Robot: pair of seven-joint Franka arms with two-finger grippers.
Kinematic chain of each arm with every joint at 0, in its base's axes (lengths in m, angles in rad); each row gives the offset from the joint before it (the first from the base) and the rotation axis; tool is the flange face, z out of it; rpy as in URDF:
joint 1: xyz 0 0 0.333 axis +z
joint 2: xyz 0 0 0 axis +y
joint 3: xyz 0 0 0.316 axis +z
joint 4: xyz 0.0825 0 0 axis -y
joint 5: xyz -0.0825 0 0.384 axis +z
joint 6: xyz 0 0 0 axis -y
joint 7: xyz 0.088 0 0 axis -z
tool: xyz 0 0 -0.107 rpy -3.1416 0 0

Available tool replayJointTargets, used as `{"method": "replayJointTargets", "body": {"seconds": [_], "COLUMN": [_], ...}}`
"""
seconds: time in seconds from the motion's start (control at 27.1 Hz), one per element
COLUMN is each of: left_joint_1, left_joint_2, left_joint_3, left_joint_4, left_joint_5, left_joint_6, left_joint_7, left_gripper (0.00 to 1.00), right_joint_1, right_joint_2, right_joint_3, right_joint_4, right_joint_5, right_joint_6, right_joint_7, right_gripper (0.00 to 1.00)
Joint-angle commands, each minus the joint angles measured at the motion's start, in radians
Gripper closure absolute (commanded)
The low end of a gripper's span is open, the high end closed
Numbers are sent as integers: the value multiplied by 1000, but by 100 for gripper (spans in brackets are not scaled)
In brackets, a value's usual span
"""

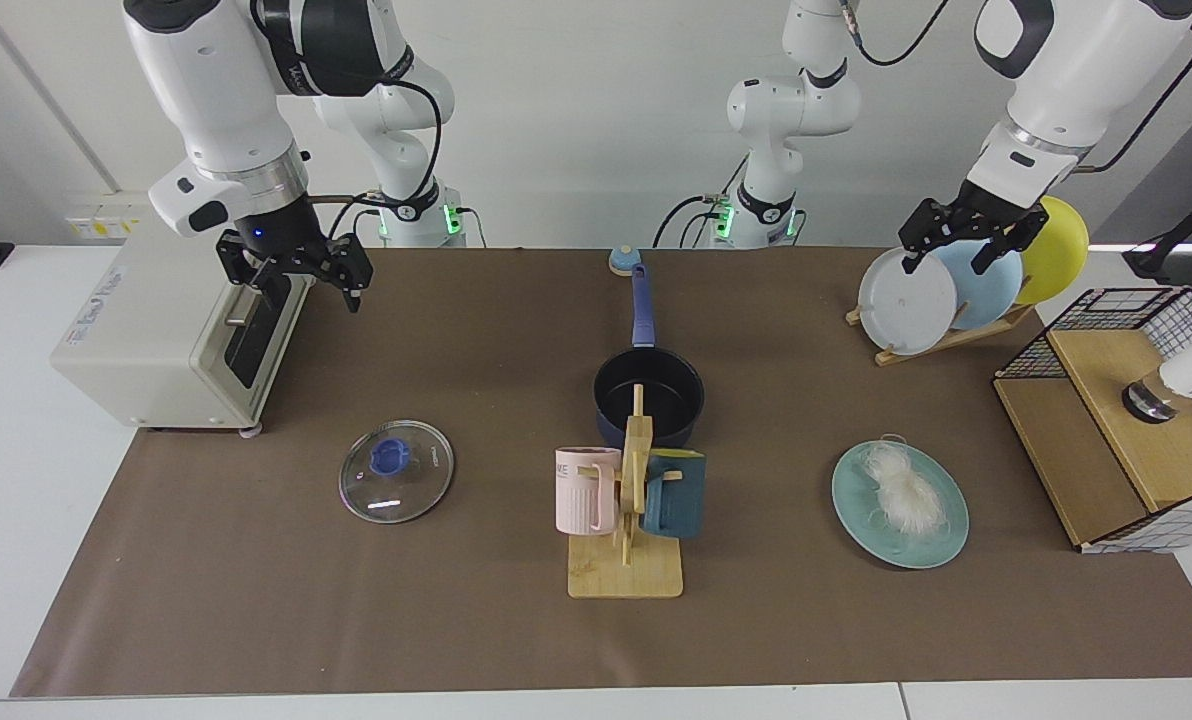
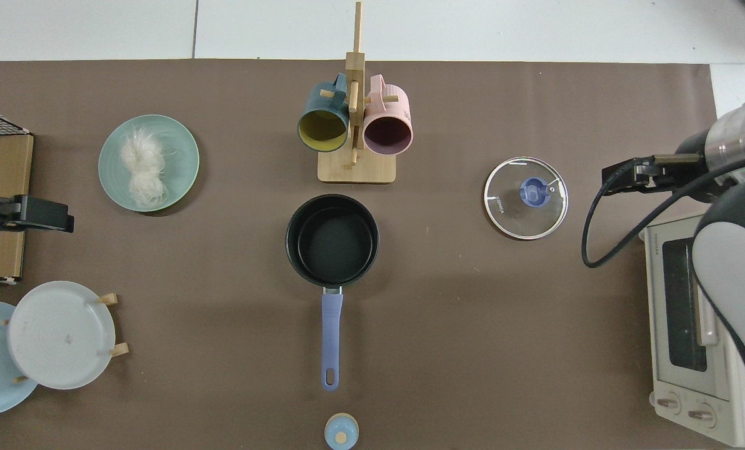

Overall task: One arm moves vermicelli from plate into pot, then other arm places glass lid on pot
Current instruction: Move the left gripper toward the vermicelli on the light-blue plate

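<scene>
Scene evenly and brightly lit from overhead. Soft, short shadows cast beside pot (image 2: 332, 240) and plate (image 2: 182, 156). Small white glare streaks seen on glass lid (image 1: 396, 471). Focus held across desk (image 1: 256, 600); slight bending noted at facing-view edges.

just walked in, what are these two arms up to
Nothing is being handled yet. The left claw hangs open in front of the racked plates, and the right claw hangs open by the toaster oven. The vermicelli lies on the teal plate, the pot sits empty mid-table, and the glass lid lies flat on the brown mat.
</scene>
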Motion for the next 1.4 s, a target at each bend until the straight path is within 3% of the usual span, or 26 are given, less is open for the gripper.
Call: {"method": "replayJointTargets", "body": {"seconds": [0.0,0.88,1.03,1.22,1.36], "left_joint_1": [1,7,7,16,18], "left_joint_2": [-32,-30,-4,133,227], "left_joint_3": [1,-3,-5,-6,1], "left_joint_4": [-40,-63,-63,-47,-37], "left_joint_5": [-13,-5,-5,2,-2], "left_joint_6": [13,47,160,431,571], "left_joint_7": [-10,-24,-22,-25,-19], "left_gripper": [0,0,0,0,0], "right_joint_1": [-11,-11,-11,-11,-11], "right_joint_2": [-7,-7,-7,-5,-4], "right_joint_3": [9,9,9,9,9], "right_joint_4": [-14,-14,-14,-14,-10], "right_joint_5": [4,4,4,5,5], "right_joint_6": [19,18,19,21,21], "right_joint_7": [20,20,20,20,20], "right_gripper": [0,0,0,0,0]}}
